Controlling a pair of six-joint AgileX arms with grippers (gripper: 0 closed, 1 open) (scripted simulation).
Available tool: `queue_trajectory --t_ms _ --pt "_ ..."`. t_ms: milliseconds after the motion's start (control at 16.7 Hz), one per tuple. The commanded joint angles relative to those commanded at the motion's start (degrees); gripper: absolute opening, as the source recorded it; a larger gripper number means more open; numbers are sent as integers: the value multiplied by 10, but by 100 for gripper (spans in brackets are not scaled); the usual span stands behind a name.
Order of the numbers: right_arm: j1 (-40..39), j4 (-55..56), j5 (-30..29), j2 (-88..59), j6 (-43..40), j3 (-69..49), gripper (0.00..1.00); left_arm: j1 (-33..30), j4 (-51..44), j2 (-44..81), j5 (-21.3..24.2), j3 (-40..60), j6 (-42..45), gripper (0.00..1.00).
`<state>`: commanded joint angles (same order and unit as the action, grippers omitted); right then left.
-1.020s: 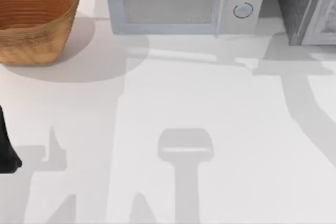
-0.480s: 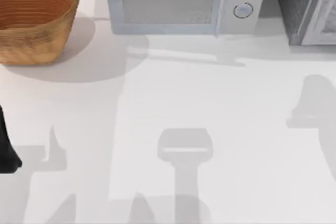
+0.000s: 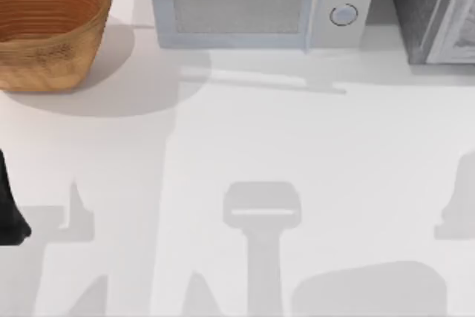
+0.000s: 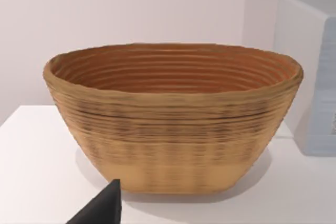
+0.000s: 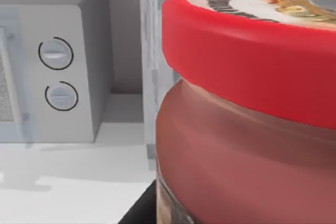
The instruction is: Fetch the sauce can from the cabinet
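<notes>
cabinet (image 3: pixel 430 5) — sauce can (image 5: pixel 247 103); both edge-cropped

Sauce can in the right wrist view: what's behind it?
Behind the sauce can stand the microwave with its two knobs and part of the cabinet. The can covers the rest of the cabinet.

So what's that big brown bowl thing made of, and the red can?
The round brown ribbed basket looks like woven wicker or cane, matte: stacked coil ridges ring its wall. The small red cylindrical sauce can looks like smooth metal or plastic with a slight sheen, under a bright red rim; which one, I cannot tell.
</notes>
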<state>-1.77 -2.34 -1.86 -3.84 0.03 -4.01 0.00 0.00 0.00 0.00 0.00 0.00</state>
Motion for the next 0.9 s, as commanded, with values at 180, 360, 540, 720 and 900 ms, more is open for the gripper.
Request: queue_trajectory --t_ms 180,360,540,720,900 --pt "17 23 18 37 0 39 0 0 0 0 0 0 0 100" --pt "18 23 19 38 0 40 0 0 0 0 0 0 0 100" --pt "16 22 18 35 1 40 0 0 0 0 0 0 0 100" --pt "18 36 29 7 1 33 0 0 0 0 0 0 0 100" --pt "23 79 59 -65 3 9 0 0 0 0 0 0 0 100"
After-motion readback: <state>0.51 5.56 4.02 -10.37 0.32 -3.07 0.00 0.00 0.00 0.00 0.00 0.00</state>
